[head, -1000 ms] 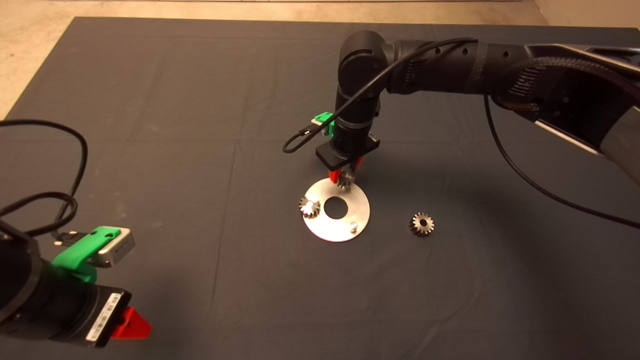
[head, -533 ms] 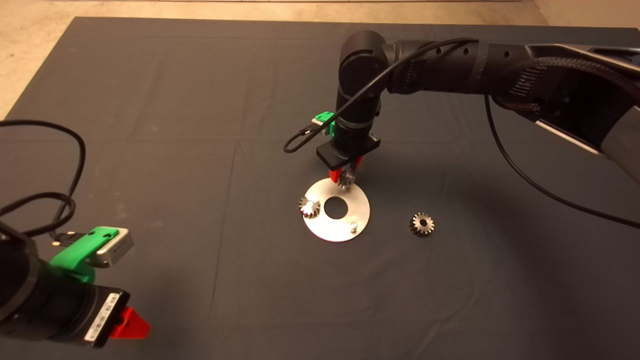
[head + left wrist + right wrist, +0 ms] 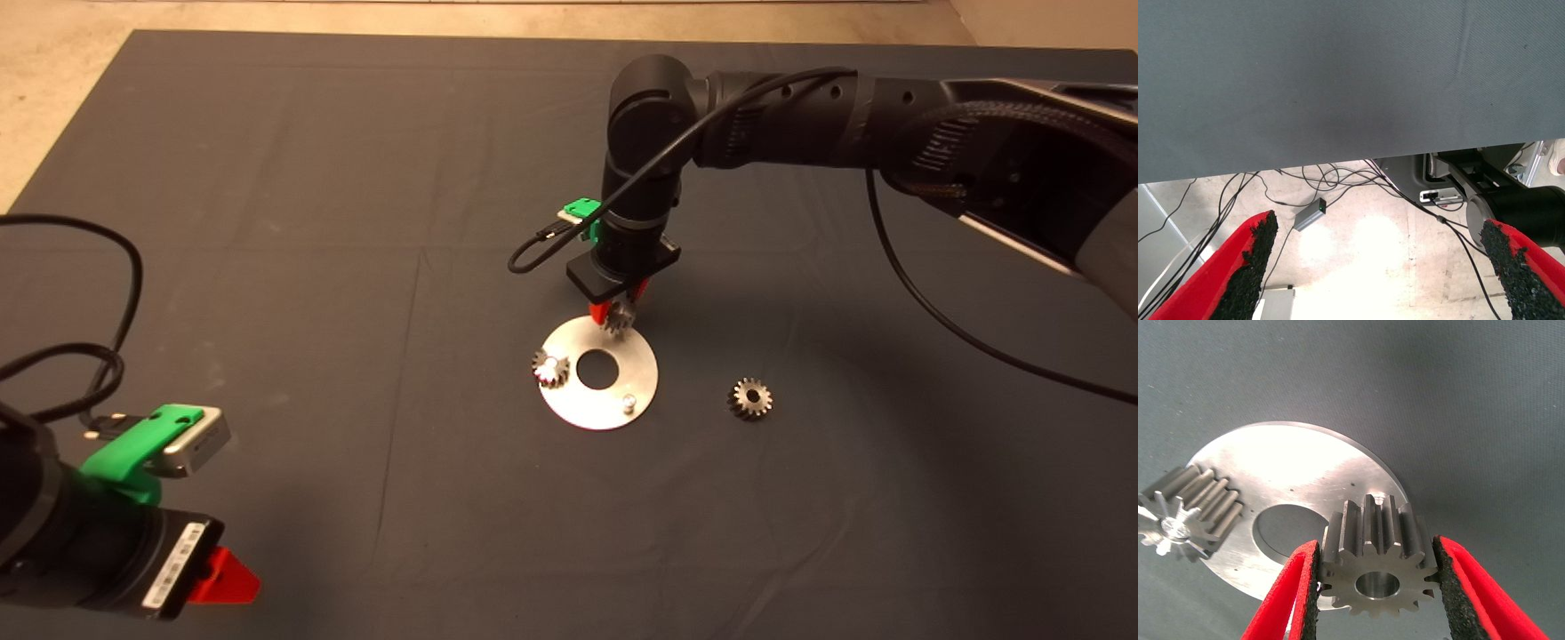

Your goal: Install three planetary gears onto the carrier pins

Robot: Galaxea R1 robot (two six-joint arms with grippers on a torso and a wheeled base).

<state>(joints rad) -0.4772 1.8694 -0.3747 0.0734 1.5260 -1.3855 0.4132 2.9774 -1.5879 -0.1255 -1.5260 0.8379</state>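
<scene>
Head view. Right green gripper with red fingers (image 3: 620, 313), on the black arm from the right: shifted a touch right and up over the last second, gear in its grip lifted marginally at the far rim of the flat round silver metal disc with large centre hole (image 3: 613, 396). Judged: far-pin seating not finished, alignment under adjustment. Small toothed steel gear on the left pin (image 3: 549, 368): unchanged. Short silver near-right pin (image 3: 629, 402): bare. Third dark steel gear (image 3: 749, 397): flat on the dark mat (image 3: 267, 267), right of the disc, apart from it. Left gripper (image 3: 222, 578): drawn slightly nearer at lower left, idle.

Left wrist view. Pads wide apart, nothing between; mat edge and floor cables beyond.

Right wrist view. Grey-silver spur gear with clean centre bore (image 3: 1377, 565): clamped by its teeth between both black pads (image 3: 1451, 587), jaws closed to gear width. Seated gear (image 3: 1185, 517) at the disc's edge, pin tip showing in its bore. Far pin not visible.
</scene>
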